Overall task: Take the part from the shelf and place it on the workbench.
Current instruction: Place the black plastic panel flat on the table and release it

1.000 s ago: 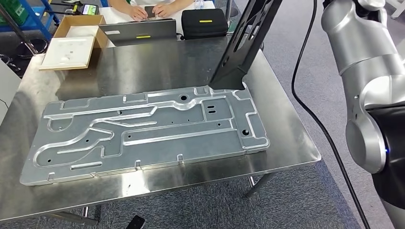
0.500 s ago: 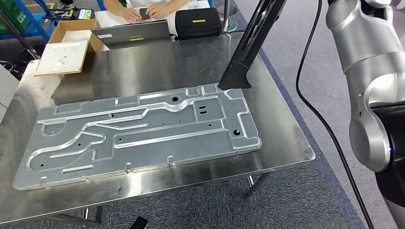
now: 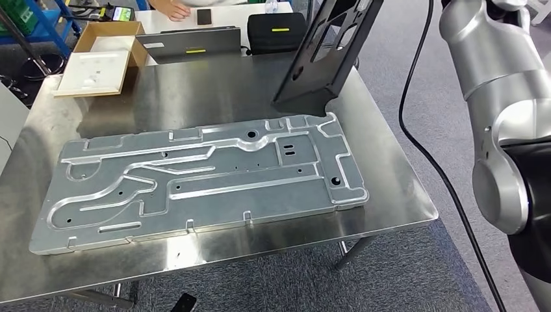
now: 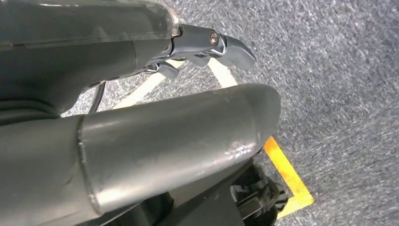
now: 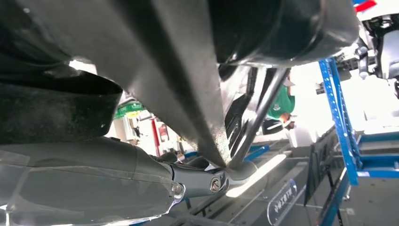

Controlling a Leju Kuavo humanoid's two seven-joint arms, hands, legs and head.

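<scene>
The black part (image 3: 325, 52), a flat frame with cut-outs, hangs tilted over the far right of the steel workbench (image 3: 390, 188). Its lower edge is just behind the far right corner of a large silver stamped plate (image 3: 201, 175) lying on the bench; I cannot tell if it touches the bench. My right arm (image 3: 500, 78) reaches up past the picture's top. In the right wrist view my right hand (image 5: 197, 181) grips the black part (image 5: 179, 84) between thumb and fingers. My left hand (image 4: 207, 44) hangs over the carpet floor, holding nothing.
At the bench's far side are a cardboard box with white foam (image 3: 97, 65), a laptop (image 3: 195, 42) and a black case (image 3: 278, 31). A person's hand (image 3: 172, 8) rests beside a phone (image 3: 204, 15). A black cable (image 3: 422, 149) hangs at the bench's right.
The camera has swayed a little. The black part has turned from edge-on to showing its broad face, its lower edge now further left. The person's hands have drawn back from the laptop.
</scene>
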